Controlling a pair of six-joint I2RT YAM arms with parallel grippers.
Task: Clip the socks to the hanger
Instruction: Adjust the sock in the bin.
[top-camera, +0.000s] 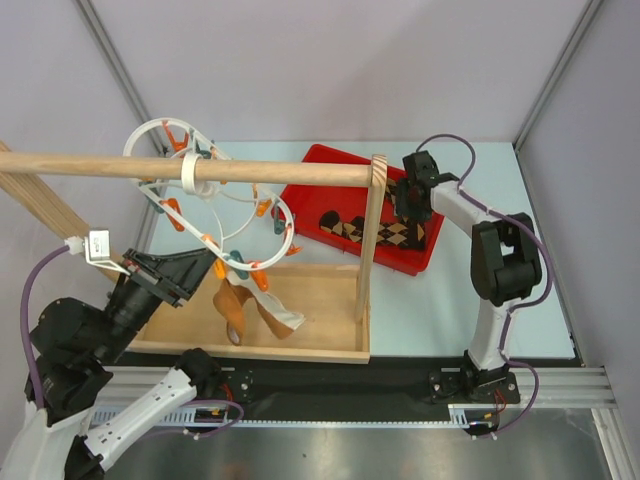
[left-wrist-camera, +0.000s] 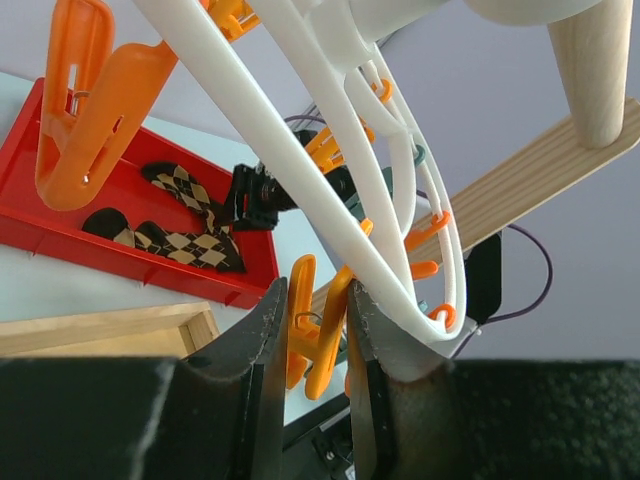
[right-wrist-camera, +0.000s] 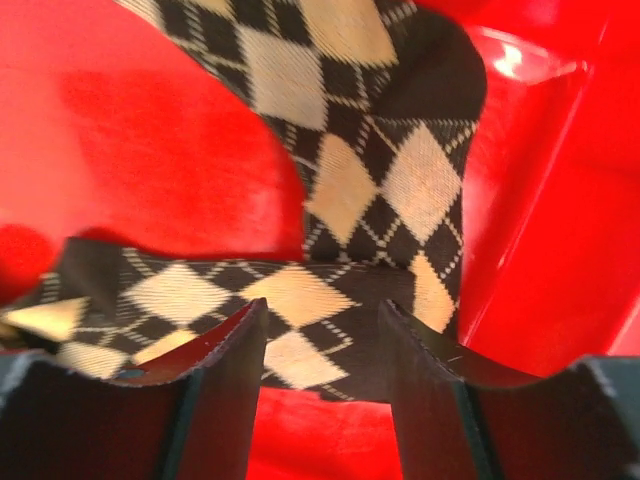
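The white wavy hanger (top-camera: 289, 228) hangs by its hook loop (top-camera: 187, 175) from a wooden rod, with orange and teal pegs round its ring. My left gripper (top-camera: 205, 265) is at its lower edge. In the left wrist view my left gripper (left-wrist-camera: 315, 300) is shut on an orange peg (left-wrist-camera: 315, 345) beside the white ring (left-wrist-camera: 330, 200). Argyle socks (top-camera: 390, 234) lie in the red bin (top-camera: 310, 172). My right gripper (top-camera: 405, 205) is low over them. In the right wrist view it (right-wrist-camera: 320, 310) is open, its jaws astride a sock (right-wrist-camera: 380, 180).
A wooden rod (top-camera: 260, 172) on a post (top-camera: 370, 240) spans a shallow wooden tray (top-camera: 320, 290). A brown and cream piece of fabric (top-camera: 240, 308) hangs below the hanger over the tray. Grey walls enclose the pale table.
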